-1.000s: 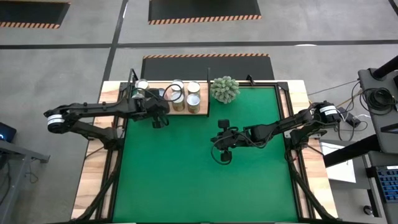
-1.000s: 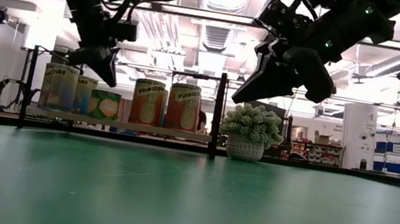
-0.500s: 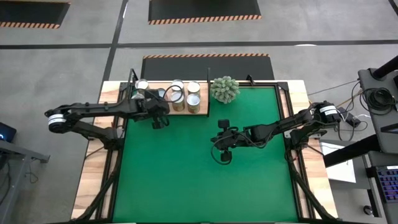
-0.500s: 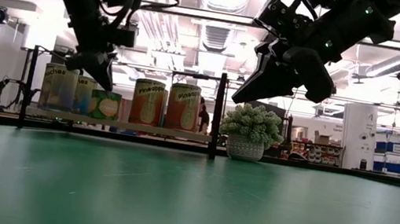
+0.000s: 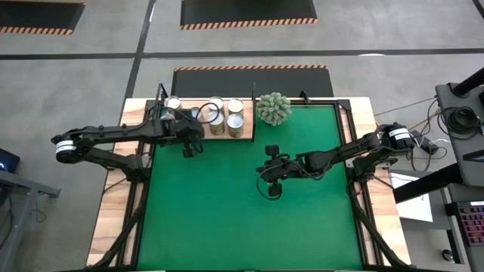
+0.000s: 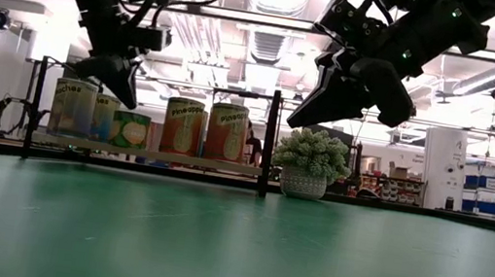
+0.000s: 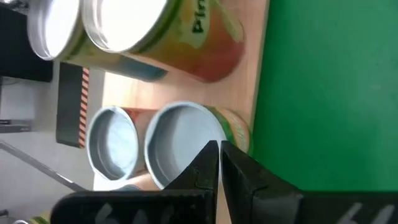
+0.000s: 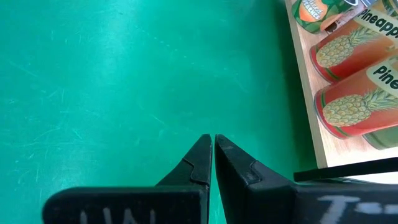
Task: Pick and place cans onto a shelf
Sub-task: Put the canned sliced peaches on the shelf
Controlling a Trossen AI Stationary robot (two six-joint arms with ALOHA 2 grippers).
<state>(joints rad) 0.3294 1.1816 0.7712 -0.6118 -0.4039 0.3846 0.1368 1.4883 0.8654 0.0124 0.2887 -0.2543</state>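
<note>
Several cans (image 5: 236, 125) stand upright on the pale wooden shelf (image 5: 248, 113) at the table's far left; in the low view the cans (image 6: 183, 126) show in a row on the shelf (image 6: 147, 154). My left gripper (image 5: 190, 148) is shut and empty, hanging just in front of the shelf's near edge and above a short green can (image 6: 131, 129); its wrist view (image 7: 219, 154) looks down on that can's silver top (image 7: 180, 140). My right gripper (image 5: 270, 189) is shut and empty above the middle of the green mat (image 8: 124, 74).
A spiky grey-green plant ball (image 5: 274, 108) in a pot stands at the far edge, right of the shelf. Dark upright posts (image 6: 270, 142) frame the shelf. The green mat (image 5: 242, 219) stretches toward the near edge.
My left gripper has drifted a little toward the table's left edge, staying shut above the shelf's front. The cans have stayed where they were.
</note>
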